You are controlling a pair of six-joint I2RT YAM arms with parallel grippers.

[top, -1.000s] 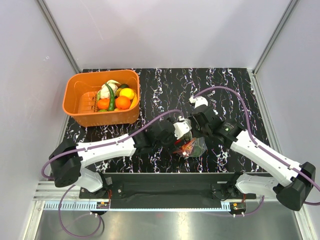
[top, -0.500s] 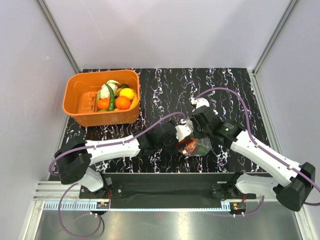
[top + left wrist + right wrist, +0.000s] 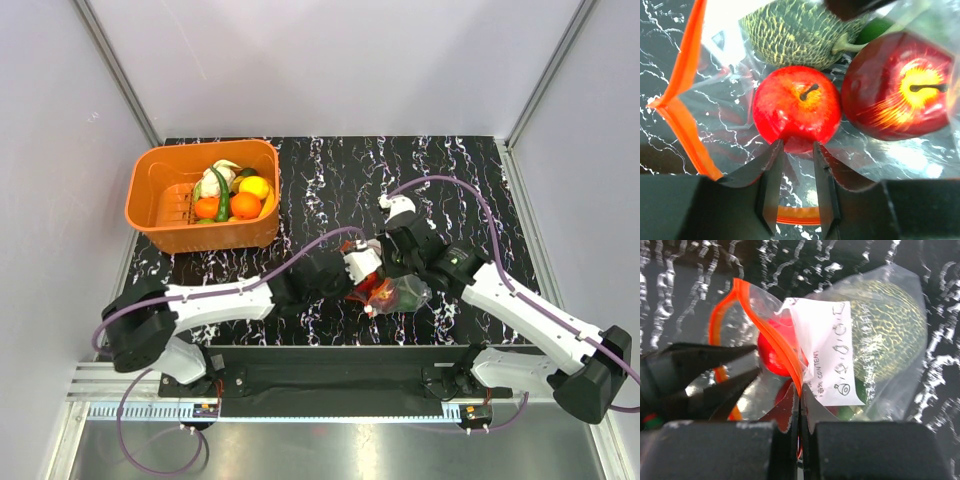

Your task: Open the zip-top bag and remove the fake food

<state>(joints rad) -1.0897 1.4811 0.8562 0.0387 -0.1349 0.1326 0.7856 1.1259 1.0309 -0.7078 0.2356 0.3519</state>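
The zip-top bag (image 3: 400,293) lies near the front edge of the table, with its orange-red zip strip (image 3: 686,75) standing open. My right gripper (image 3: 801,387) is shut on that zip strip (image 3: 774,332), beside the white printed patch (image 3: 827,355). The fake food sits inside. It is a shiny red apple (image 3: 796,107), a dark maroon apple (image 3: 900,92) and a green netted melon (image 3: 795,30). My left gripper (image 3: 796,145) reaches into the bag's mouth. Its jaws are narrowed and the fingertips (image 3: 774,150) press on the near side of the red apple. From above, the left gripper (image 3: 364,288) meets the bag from the left.
An orange plastic basket (image 3: 200,235) stands at the back left, holding orange and yellow fruit balls, a white garlic-like piece and a green pepper. Both arms' purple cables arch over the middle of the black marbled table (image 3: 330,170). Grey walls close in both sides.
My left gripper has pushed right into the bag's mouth and its jaws have closed in from wide open. The right gripper has kept its hold on the zip strip.
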